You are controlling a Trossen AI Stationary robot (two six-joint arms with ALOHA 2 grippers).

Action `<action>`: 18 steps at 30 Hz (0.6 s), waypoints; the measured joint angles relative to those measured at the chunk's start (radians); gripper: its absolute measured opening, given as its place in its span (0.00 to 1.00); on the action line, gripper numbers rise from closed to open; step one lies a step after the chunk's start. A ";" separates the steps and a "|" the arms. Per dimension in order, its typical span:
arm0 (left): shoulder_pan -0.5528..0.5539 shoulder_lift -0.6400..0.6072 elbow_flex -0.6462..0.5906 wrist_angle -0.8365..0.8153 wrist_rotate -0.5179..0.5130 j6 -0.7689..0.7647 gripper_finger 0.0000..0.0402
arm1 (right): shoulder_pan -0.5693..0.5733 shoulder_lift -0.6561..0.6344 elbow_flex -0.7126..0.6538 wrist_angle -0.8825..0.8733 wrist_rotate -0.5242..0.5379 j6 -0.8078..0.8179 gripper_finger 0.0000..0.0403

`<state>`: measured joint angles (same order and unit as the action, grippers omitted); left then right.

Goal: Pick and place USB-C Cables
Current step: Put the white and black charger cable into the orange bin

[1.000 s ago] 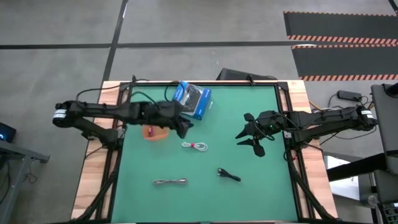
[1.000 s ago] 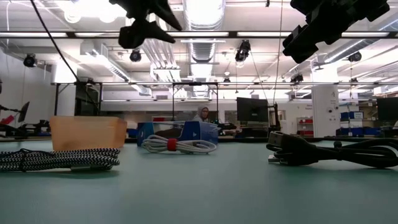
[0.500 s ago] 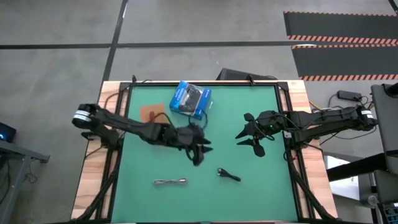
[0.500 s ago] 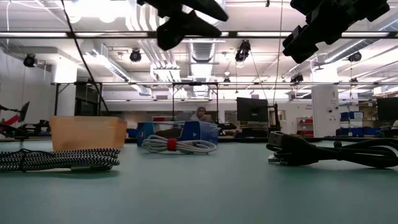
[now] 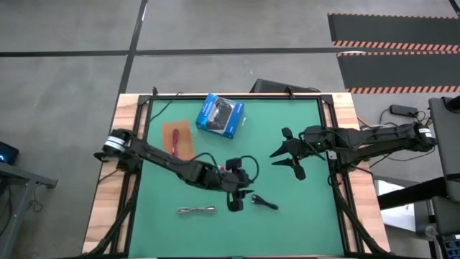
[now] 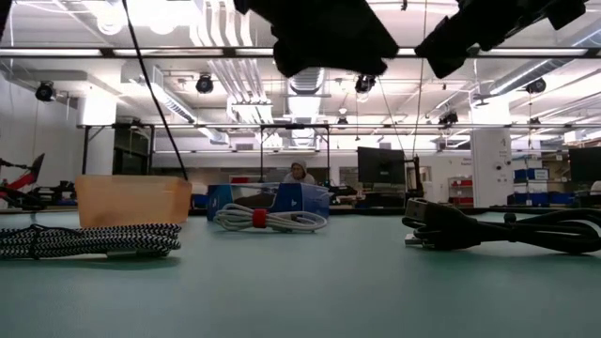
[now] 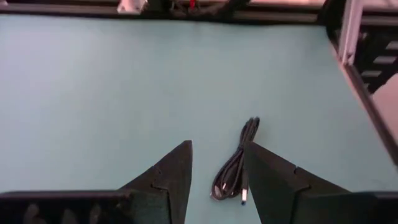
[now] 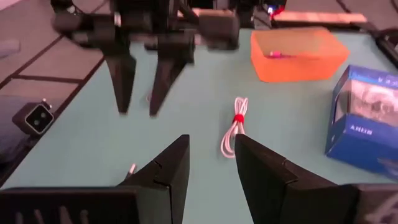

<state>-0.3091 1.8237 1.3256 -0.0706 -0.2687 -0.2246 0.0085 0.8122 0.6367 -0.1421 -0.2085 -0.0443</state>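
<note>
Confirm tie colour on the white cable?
Red tie around the white cable; right wrist view shows it best.

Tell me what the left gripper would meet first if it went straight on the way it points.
Probably the thin black cable: it lies on the green mat just ahead of the open left gripper. Height above the mat is unclear.

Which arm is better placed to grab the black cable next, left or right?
Left. The left tool hangs right beside the black cable with its fingers open, and its wrist view shows that cable just ahead between them. The right tool hovers farther back, near the table's right edge.
</note>
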 joint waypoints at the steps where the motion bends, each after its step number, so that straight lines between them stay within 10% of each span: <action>1: -0.008 0.010 -0.001 0.001 0.000 0.000 0.32 | 0.000 -0.005 -0.003 0.002 0.000 -0.001 0.29; 18: -0.207 0.014 -0.004 -0.424 0.014 -0.340 0.32 | 0.000 -0.011 -0.010 0.000 0.000 0.031 0.29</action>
<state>-0.5157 1.8378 1.3217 -0.4949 -0.2543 -0.5644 0.0083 0.8009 0.6266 -0.1421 -0.2085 -0.0134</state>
